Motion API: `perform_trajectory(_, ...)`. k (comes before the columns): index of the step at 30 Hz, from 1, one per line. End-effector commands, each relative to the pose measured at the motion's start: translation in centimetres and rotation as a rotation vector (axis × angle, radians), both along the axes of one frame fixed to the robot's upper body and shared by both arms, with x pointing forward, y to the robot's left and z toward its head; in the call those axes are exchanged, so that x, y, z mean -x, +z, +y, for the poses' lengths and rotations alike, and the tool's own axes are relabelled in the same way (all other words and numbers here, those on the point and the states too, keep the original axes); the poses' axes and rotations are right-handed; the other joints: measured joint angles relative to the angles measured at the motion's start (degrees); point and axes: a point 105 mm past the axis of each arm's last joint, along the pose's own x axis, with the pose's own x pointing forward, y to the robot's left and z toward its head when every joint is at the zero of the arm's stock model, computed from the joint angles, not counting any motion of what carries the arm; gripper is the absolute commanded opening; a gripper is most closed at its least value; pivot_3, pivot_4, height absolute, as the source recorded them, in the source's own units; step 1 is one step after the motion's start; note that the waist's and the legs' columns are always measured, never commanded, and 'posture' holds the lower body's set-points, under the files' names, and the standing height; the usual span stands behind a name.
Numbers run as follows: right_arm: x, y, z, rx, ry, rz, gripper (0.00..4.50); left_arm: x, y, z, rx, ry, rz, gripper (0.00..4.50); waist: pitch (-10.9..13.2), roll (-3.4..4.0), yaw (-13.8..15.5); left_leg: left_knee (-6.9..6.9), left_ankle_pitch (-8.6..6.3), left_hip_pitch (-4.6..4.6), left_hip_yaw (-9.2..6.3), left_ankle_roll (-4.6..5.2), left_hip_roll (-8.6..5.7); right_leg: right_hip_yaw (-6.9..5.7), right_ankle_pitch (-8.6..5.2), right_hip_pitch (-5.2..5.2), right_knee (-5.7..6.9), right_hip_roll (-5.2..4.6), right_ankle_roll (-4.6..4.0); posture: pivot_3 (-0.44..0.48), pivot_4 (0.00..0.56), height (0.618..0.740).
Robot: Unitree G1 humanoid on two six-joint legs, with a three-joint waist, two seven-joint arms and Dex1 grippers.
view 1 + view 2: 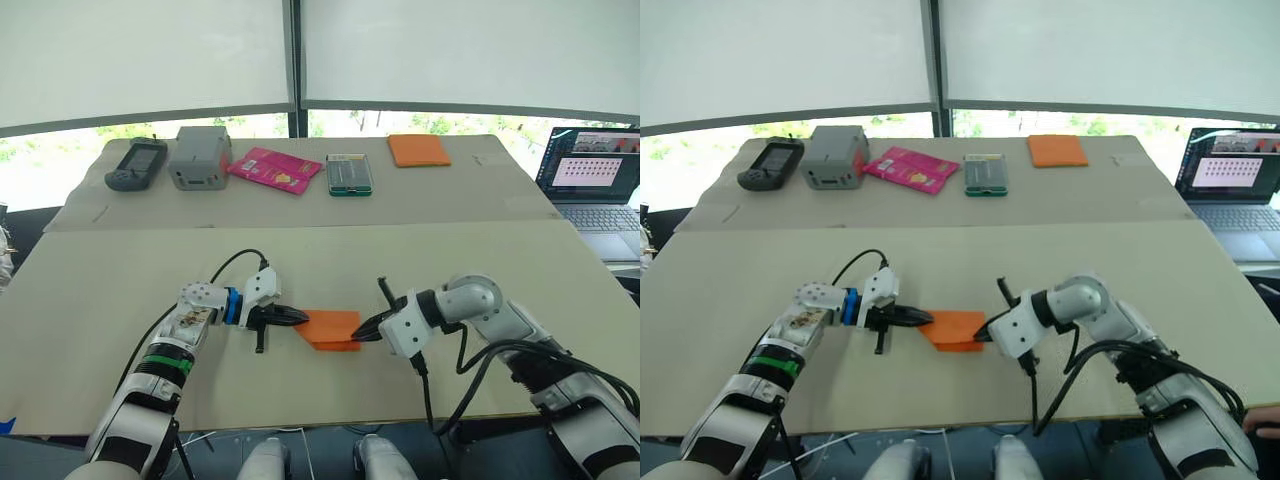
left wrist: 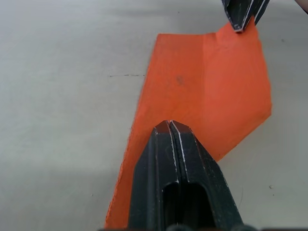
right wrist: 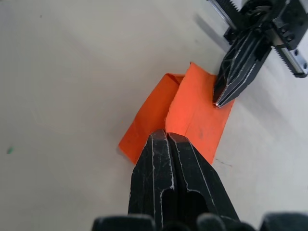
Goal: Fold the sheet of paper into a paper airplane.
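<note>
From the left eye view, the sheet of paper (image 1: 331,329) lies partly folded on the near table (image 1: 100,300), around its middle, with bare tabletop open on both sides; its long axis runs left to right between the left gripper (image 1: 297,317) and the right gripper (image 1: 364,331). Along the far table stand a handheld device (image 1: 137,165), a grey box (image 1: 200,157), a pink packet (image 1: 274,169), a green case (image 1: 349,174) and a smooth orange rectangle (image 1: 419,150), with a laptop (image 1: 593,178) at right; any writing is too small to read. In the left wrist view, the left fingers (image 2: 179,178) are pressed together on top of the paper, seemingly pressing it down. In the right wrist view, the right fingers (image 3: 177,180) close on the paper's edge.
</note>
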Motion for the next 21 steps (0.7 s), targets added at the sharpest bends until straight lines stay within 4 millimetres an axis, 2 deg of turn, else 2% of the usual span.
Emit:
perform_trajectory(1,-0.1,2.0,0.1,-0.102,-0.050,-0.030,0.95,0.1,-1.0,0.4,-0.021,0.020,0.038,0.00,0.0,0.00,0.0,0.06,0.00,0.00,0.00,0.00,0.01,0.00,0.00,0.02,0.00,0.02,0.01,0.000,0.150,0.740)
perform_trajectory(5,-0.2,1.6,-0.2,-0.135,-0.138,-0.024,2.30,-0.5,0.4,0.5,0.029,0.021,0.011,0.00,0.0,0.00,0.0,0.19,0.02,-0.01,0.02,0.02,0.04,0.03,0.07,0.04,-0.01,0.07,0.10,0.000,0.150,0.740)
perform_trajectory(13,-0.5,0.8,0.2,-0.216,-0.238,-0.002,2.30,-0.2,0.6,0.7,0.013,-0.018,0.035,0.00,0.0,0.00,-0.2,0.18,0.02,-0.15,-0.03,0.03,0.19,0.15,0.10,-0.10,-0.01,0.38,0.06,0.000,0.150,0.740)
perform_trajectory(17,-0.6,0.7,0.7,-0.275,-0.287,0.092,2.30,-0.2,0.5,0.8,0.009,-0.020,0.030,0.00,0.0,0.00,-0.2,0.19,0.02,-0.14,-0.05,0.03,0.21,0.15,0.10,-0.08,-0.01,0.39,0.06,0.000,0.150,0.740)
perform_trajectory(21,-1.2,0.8,0.6,-0.343,-0.383,0.256,1.13,0.2,0.5,1.0,0.010,-0.032,0.033,0.00,0.0,0.00,-0.1,0.20,0.02,-0.17,-0.04,0.03,0.20,0.16,0.10,-0.09,-0.02,0.38,0.05,0.000,0.150,0.740)
